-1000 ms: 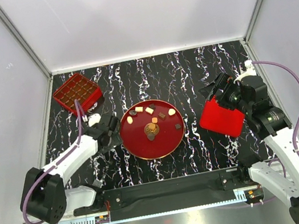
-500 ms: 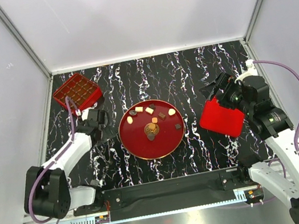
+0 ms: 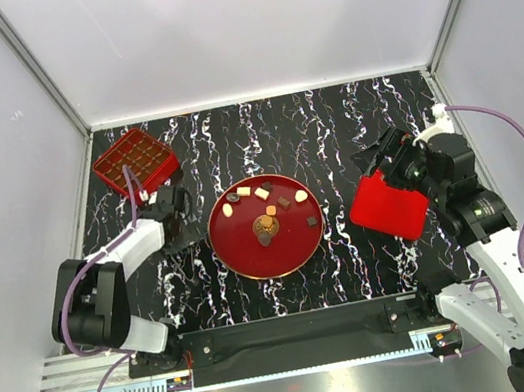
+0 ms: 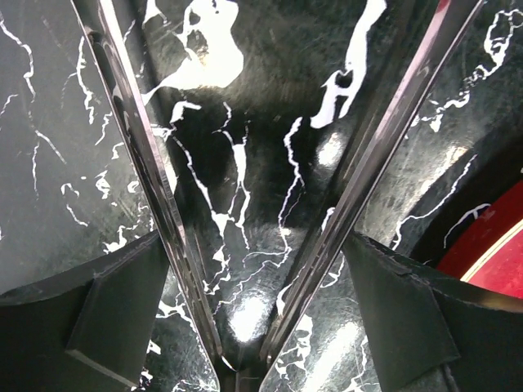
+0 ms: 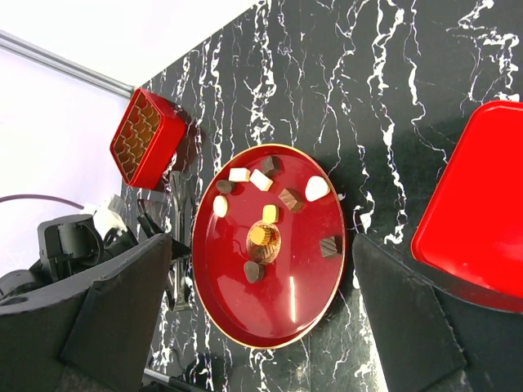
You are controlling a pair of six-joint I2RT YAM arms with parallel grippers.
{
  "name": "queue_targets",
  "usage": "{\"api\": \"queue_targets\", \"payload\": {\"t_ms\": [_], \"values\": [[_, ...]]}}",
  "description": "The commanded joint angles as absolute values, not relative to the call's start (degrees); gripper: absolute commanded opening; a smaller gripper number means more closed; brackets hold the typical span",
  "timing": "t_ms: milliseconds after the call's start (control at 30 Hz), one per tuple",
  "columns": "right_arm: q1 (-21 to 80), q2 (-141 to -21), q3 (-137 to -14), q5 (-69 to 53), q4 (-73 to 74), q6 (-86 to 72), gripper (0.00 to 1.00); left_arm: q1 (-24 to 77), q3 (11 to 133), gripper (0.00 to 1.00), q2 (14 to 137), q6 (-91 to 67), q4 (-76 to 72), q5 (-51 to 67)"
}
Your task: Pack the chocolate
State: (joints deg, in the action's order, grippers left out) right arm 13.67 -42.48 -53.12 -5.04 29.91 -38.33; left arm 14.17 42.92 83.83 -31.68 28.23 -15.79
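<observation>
Your bench top [image 3: 330, 123] is glossy, black and stone-like with white veins, and it throws glare. The red plate [image 3: 252, 254] is smooth and shiny with a gold rim. Near the right edge, the red lid [image 3: 391, 206] looks like smooth plastic. The tongs [image 4: 147, 163] are mirror-polished metal. The chocolate [image 5: 290, 199] looks smooth, with a soft sheen.

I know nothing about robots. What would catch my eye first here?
First the round red plate in the middle of the black marbled table, dotted with small chocolates in dark brown, tan and cream. Next, a red divided box near the far left corner, and a flat red lid lying to the plate's right.
</observation>
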Motion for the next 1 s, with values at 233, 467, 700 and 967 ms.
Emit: {"api": "queue_targets", "payload": {"t_ms": [233, 467, 700, 967], "values": [[13.7, -41.4, -54.2, -4.0, 29.5, -36.9, 1.00, 14.2, 43.0, 0.82, 82.2, -31.0, 26.6, -15.6], [13.7, -41.4, -55.0, -4.2, 29.7, -37.1, 1.00, 14.3, 44.4, 0.73, 84.9, -30.6, 27.3, -15.0], [13.7, -40.5, -54.9, -4.4, 30.2, -37.7, 1.00, 15.8, 46.4, 0.66, 84.3, -30.3, 31.7, -16.8], [13.6, -41.2, -54.8, -6.0, 30.9, -37.3, 1.00, 20.5, 54.6, 0.62, 77.9, -30.0, 44.6, -18.6]]}}
